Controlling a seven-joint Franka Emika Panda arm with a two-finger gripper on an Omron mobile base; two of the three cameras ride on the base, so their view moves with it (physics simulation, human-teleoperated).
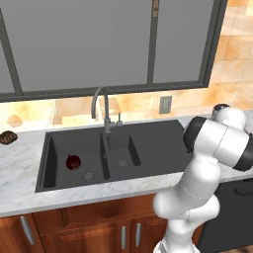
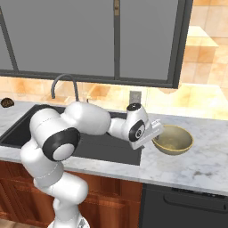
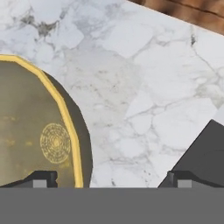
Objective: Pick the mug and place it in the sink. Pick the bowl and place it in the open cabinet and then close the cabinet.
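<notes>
Nearest the hand camera, the gripper [image 3: 109, 178] shows two small dark finger tips set wide apart, holding nothing; one tip stands over the inside of the bowl [image 3: 35, 131], the other over the marble beside it, so the yellow rim passes between them. From this close the bowl is a smooth, dull olive dish with a brighter yellow edge and a faint round patterned medallion at its bottom; the frame's left edge cuts it off. From the right base view the bowl [image 2: 173, 139] is a wide round tan dish sitting upright on the white, grey-veined marble counter [image 2: 200, 156], just right of the sink, with the hand touching or nearly touching its near-left rim; which of the two is hard to judge. The sink [image 1: 148, 143] is matte black, rectangular, with two basins, a ribbed drainboard and a tall curved grey faucet [image 1: 101, 106]. The mug [image 1: 73, 161], small, glossy and dark red, lies in the sink's left basin near a round steel drain; its handle cannot be made out.
</notes>
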